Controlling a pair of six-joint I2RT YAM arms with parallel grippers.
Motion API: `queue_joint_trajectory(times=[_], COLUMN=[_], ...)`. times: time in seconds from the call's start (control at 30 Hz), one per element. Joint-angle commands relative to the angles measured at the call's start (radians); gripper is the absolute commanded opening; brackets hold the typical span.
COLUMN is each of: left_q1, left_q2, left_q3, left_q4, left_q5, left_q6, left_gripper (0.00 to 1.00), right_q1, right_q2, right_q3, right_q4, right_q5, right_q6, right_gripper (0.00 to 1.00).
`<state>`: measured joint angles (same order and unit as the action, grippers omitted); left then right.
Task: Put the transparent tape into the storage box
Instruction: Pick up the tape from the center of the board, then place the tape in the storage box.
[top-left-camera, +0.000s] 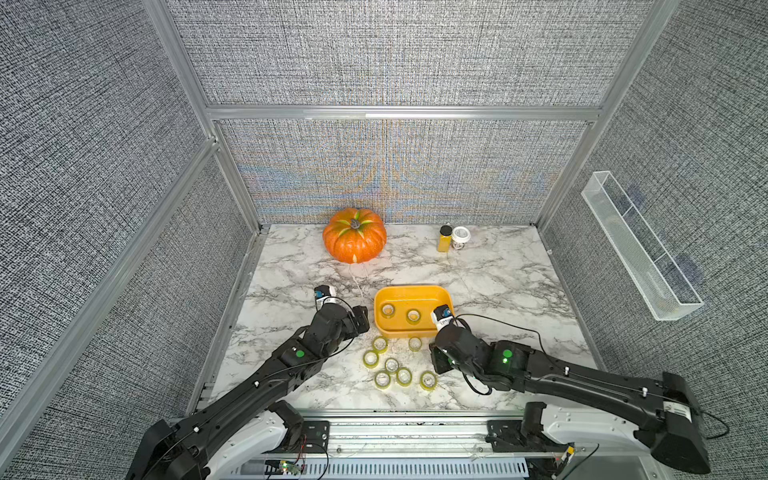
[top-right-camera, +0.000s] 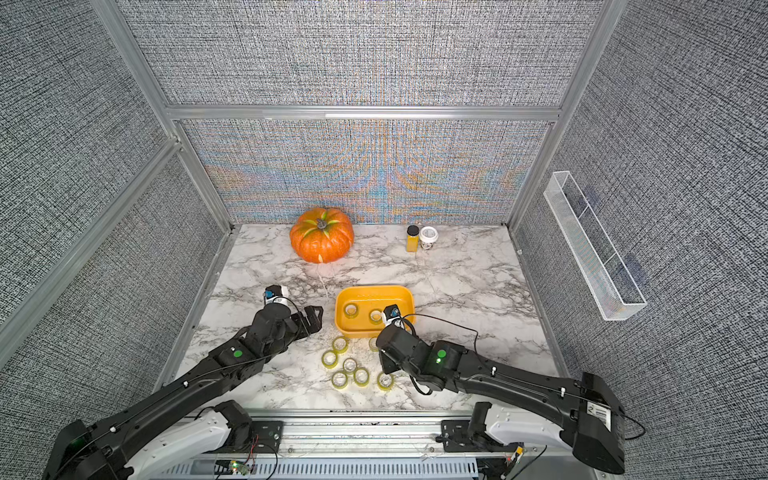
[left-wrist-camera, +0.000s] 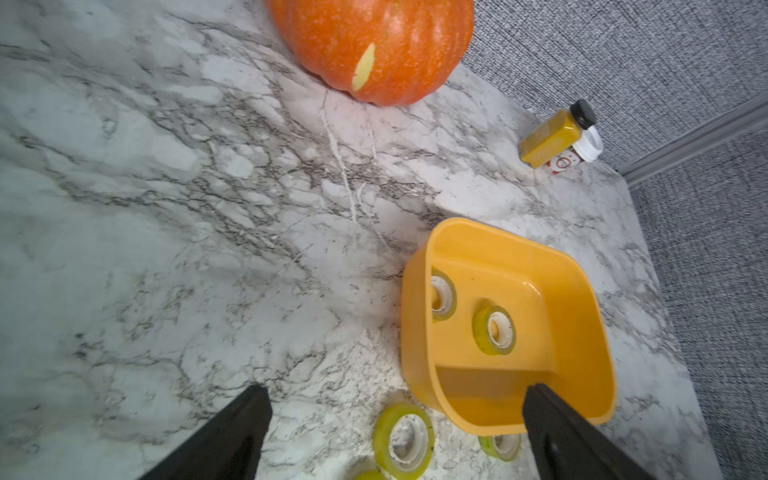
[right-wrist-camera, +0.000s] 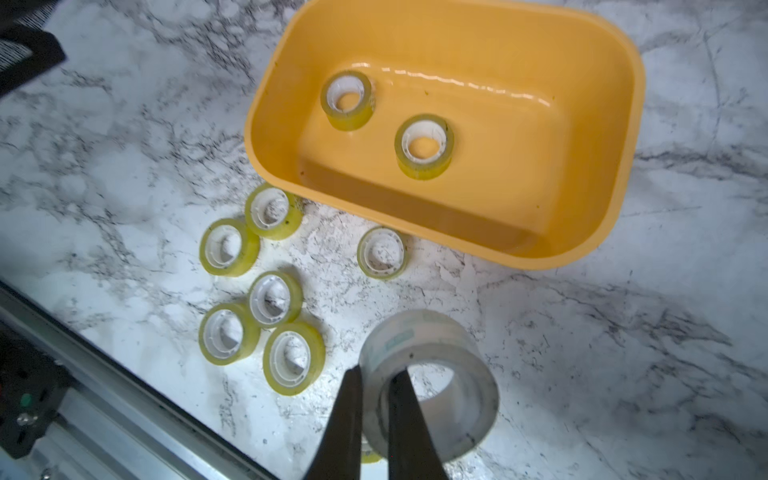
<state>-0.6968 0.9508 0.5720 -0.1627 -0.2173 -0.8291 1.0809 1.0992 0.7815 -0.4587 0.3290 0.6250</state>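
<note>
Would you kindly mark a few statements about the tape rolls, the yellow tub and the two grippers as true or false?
1. Two tape rolls lie inside the yellow tub. True.
2. The left gripper is shut on a roll. False: its fingers stand wide apart and hold nothing.
3. The right gripper pinches the wall of a clear roll, one finger inside the ring and one outside. True.
4. The pumpkin sits in the tub. False: it stands on the table by the back wall, apart from the tub.
</note>
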Motion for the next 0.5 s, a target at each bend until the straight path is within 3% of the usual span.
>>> queue_joint_trajectory(times=[0.0, 0.27, 0.47], left_q1=[0.000, -0.002, -0.012], left_q2=[0.033, 0.104, 0.100], left_q3=[0.040, 0.044, 0.013], left_q4=[0.045, 0.130, 0.147], left_q5=[0.067, 0.146, 0.157], left_q6=[0.036, -0.011, -0.036], left_gripper=[1.00, 1.00, 1.00], right_q1=[-0.042, -0.256, -0.321], right_q2=[0.014, 0.258, 0.492], right_q3=[0.061, 0.221, 0.340], right_q4=[0.047, 0.132, 0.126], right_q5=[-0.003, -0.167, -0.191], right_q6=[-0.100, -0.221, -0.261], right_gripper=[0.02, 0.02, 0.01])
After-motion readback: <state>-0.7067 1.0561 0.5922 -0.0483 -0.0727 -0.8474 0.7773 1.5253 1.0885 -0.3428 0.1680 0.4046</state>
